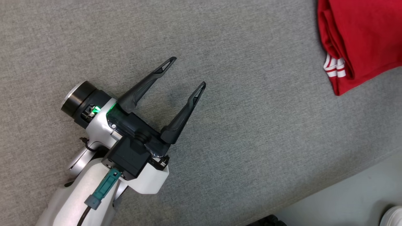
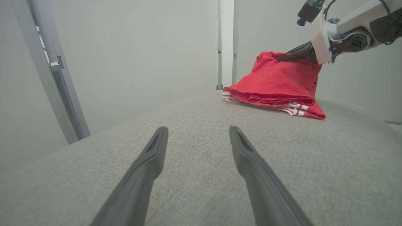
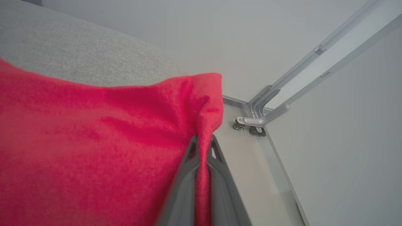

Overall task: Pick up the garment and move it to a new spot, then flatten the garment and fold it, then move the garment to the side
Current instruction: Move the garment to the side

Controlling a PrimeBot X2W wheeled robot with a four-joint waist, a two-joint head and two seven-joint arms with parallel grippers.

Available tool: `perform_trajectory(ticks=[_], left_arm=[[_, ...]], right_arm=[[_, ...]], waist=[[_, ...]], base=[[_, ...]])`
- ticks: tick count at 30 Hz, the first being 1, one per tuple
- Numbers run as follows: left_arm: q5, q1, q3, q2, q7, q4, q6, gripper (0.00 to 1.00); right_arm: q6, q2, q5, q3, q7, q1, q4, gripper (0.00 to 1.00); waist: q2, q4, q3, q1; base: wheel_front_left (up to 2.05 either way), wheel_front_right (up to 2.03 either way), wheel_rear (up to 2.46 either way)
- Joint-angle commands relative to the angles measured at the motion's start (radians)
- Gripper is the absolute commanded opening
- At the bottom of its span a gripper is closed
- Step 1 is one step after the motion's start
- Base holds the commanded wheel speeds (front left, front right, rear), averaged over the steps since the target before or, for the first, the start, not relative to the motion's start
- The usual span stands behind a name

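The garment (image 1: 361, 37) is red with white-striped trim, folded, lying at the top right of the head view on the grey fabric surface (image 1: 238, 131). In the left wrist view the garment (image 2: 276, 84) lies ahead to the right, one edge lifted by my right gripper (image 2: 284, 57). The right wrist view shows my right gripper (image 3: 202, 142) shut on a pinch of the red garment (image 3: 94, 141). My left gripper (image 1: 189, 71) hovers open above bare fabric, well left of the garment, nothing between its fingers; the left wrist view shows that gripper (image 2: 198, 131) too.
The grey surface ends at the lower right, where pale floor (image 1: 345, 194) and a white, round part show. A metal frame (image 2: 50, 72) stands at the left in the left wrist view, and a frame leg with castors (image 3: 251, 124) shows beyond the surface.
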Motion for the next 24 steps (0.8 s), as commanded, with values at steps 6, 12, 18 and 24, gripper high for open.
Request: perform_trajectory(ticks=[6,12,18,24], left_arm=[[-0.013,0.003,-0.010,0.018,0.004,0.030,-0.003,1.00],[-0.024,-0.001,-0.011,0.013,-0.003,0.040,0.009,1.00],[-0.044,0.000,-0.021,-0.022,-0.016,0.057,0.024,1.00],[-0.076,0.022,-0.009,-0.059,-0.022,0.085,0.058,1.00]], right_arm=[[-0.001,-0.022,-0.018,-0.026,-0.008,-0.028,0.031,0.00],[-0.001,-0.029,-0.050,-0.076,-0.008,-0.031,0.031,1.00],[-0.001,-0.033,-0.083,-0.118,-0.008,-0.008,0.029,1.00],[-0.001,-0.011,-0.115,-0.174,-0.007,0.037,-0.031,1.00]], waist=[[0.0000,0.028,0.015,0.0000],[0.0000,0.050,0.005,0.0000],[0.0000,0.078,-0.060,0.0000],[0.0000,0.118,-0.174,0.0000]], base=[[0.00,0.00,0.00],[0.00,0.00,0.00],[0.00,0.00,0.00],[0.00,0.00,0.00]])
